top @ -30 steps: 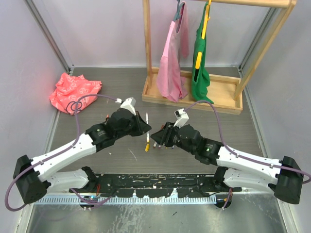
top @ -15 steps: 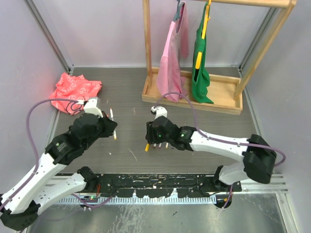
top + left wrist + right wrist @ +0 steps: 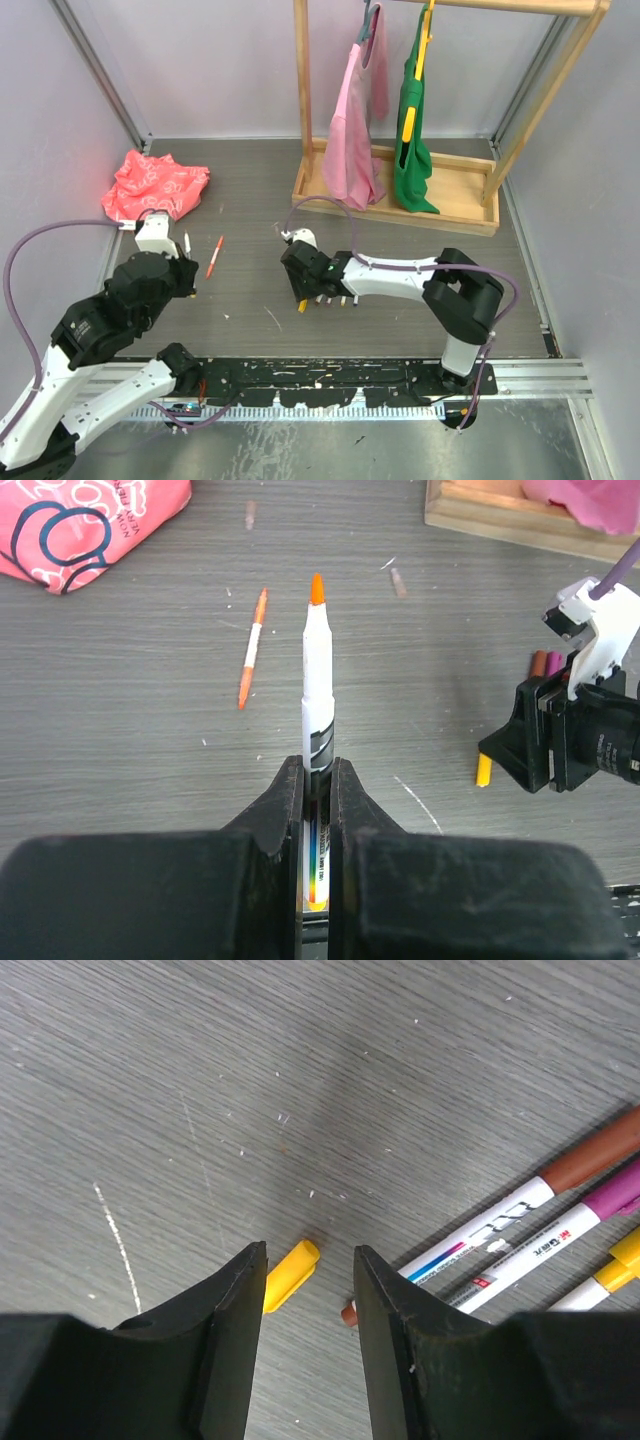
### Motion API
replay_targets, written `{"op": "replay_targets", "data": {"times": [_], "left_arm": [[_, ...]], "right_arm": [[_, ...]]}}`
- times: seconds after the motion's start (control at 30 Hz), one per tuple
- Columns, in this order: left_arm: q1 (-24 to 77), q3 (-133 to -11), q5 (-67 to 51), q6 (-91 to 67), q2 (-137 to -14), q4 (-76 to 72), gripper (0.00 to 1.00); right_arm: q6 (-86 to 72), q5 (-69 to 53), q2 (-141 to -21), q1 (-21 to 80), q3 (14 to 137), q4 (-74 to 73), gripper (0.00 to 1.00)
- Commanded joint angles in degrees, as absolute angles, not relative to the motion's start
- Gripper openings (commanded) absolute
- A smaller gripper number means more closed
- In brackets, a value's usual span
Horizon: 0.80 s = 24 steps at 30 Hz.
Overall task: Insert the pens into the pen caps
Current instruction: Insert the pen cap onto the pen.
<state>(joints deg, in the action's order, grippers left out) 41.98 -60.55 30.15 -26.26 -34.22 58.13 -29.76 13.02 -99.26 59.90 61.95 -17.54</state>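
My left gripper (image 3: 317,765) is shut on a white pen (image 3: 317,680) whose bare orange tip points away from me. It is held above the table's left side (image 3: 186,262). An orange capped pen (image 3: 251,648) lies on the table just beyond it (image 3: 214,256). My right gripper (image 3: 309,1252) is open and low over a yellow pen cap (image 3: 290,1275), which lies between the fingers, close to the left one (image 3: 302,303). Three pens with brown (image 3: 590,1160), purple (image 3: 612,1198) and yellow (image 3: 625,1255) caps lie side by side just right of that gripper.
A pink patterned pouch (image 3: 155,187) lies at the back left. A wooden rack (image 3: 400,190) with pink and green garments hanging from it stands at the back. The right arm (image 3: 400,275) stretches across the middle of the table.
My left arm has swung back to the left, carrying the orange-tipped pen. My right gripper has moved left and down over the yellow cap. The orange capped pen now shows on the table.
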Motion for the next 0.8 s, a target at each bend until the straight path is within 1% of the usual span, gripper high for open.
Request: {"op": "replay_targets", "data": {"times": [0.0,0.13,0.43,0.77], "left_arm": [[41.9,-58.4,32.5,-25.4,-32.0,59.3,0.0],[41.8,-57.4,33.0,-25.5,-31.0,59.3,0.0],[41.9,-56.3,33.8,-25.2,-31.4,58.3,0.0],[41.8,-56.1,33.8,-25.1,-31.2,58.1,0.0]], "right_arm": [[-28.5,15.5,-101.8,60.3,66.8,-20.8,0.45],[-27.4,18.1,-104.9,60.9,69.0,-24.0,0.45],[-27.1,20.7,-106.3,62.4,70.2,-27.0,0.43],[-28.3,19.7,-105.4,65.5,69.6,-27.6,0.31]]}}
